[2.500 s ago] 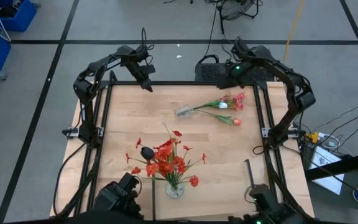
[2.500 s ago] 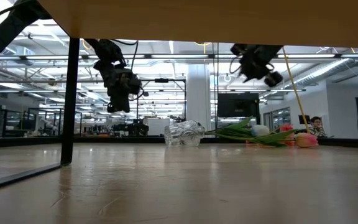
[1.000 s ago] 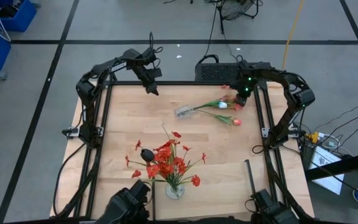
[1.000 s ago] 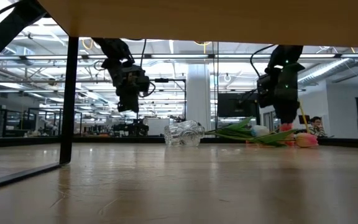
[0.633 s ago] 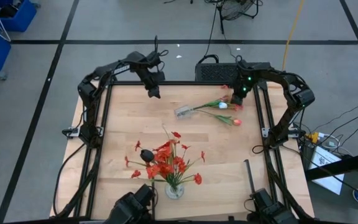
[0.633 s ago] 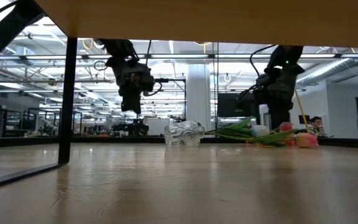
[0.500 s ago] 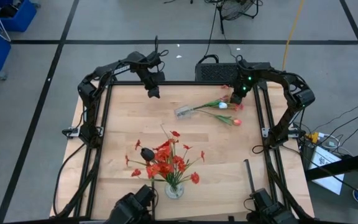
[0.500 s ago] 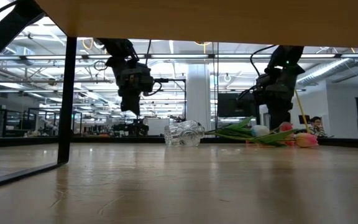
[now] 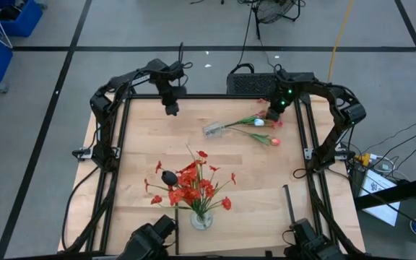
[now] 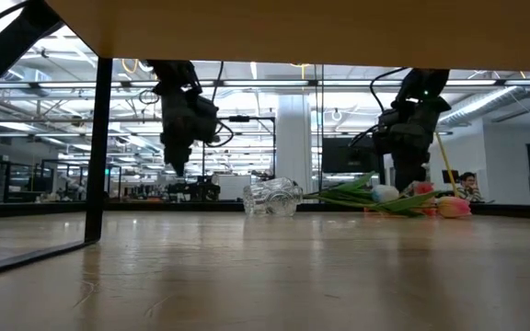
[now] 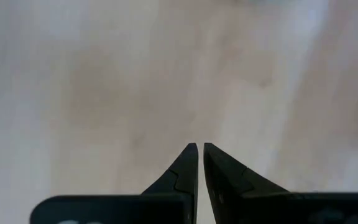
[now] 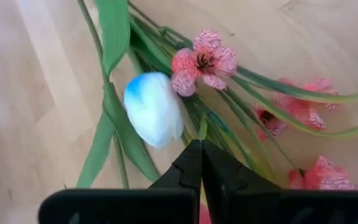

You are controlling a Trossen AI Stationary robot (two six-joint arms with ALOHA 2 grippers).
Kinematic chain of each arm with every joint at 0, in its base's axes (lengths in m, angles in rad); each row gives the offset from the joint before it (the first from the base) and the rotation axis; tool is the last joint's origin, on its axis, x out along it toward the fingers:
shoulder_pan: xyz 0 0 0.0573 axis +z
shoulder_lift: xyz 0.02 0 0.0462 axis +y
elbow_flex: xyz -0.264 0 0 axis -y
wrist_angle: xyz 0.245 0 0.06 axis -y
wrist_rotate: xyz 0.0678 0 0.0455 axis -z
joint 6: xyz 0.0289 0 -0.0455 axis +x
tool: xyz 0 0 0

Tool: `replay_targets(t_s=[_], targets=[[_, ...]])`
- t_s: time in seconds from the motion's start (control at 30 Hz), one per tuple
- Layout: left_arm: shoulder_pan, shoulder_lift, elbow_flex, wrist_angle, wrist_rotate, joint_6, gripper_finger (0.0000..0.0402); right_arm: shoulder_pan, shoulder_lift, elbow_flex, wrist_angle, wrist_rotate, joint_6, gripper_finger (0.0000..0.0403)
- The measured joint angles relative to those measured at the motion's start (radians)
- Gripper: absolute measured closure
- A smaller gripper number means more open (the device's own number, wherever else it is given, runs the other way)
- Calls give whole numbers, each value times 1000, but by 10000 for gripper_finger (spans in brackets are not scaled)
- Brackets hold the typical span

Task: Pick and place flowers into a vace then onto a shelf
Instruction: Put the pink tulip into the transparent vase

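Hovering my right gripper (image 12: 201, 149), fingers together, over the flowers (image 9: 260, 124) lying near the table's (image 9: 150, 144) far right corner; left gripper (image 11: 201, 152) also together, far edge. Risk: descending without opening would shove the stems aside.

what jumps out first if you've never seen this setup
The red flower sprays standing in a clear vase near the table's front edge catch the eye first. Next is a loose bunch with a white tulip bud and pink blossoms lying toward the far right of the table, beside a clear glass vase tipped on its side. The right gripper hangs shut just over that bunch; the left gripper hovers shut near the far edge.
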Motion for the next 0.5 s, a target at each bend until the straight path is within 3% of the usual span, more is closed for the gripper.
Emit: replay_targets(t_s=[0.07, 0.17, 0.23, 0.5], targets=[[5, 0, 8, -10, -77, 49, 371, 3, 0, -8, 21, -1, 26, 403], [3, 0, 41, -56, -112, 135, 371, 4, -2, -21, 38, 0, 29, 403], [5, 0, 77, -73, -136, 112, 371, 4, -4, -22, 45, 2, 25, 403], [52, -1, 283, -119, -68, 163, 371, 6, -4, -21, 46, -60, 32, 403]])
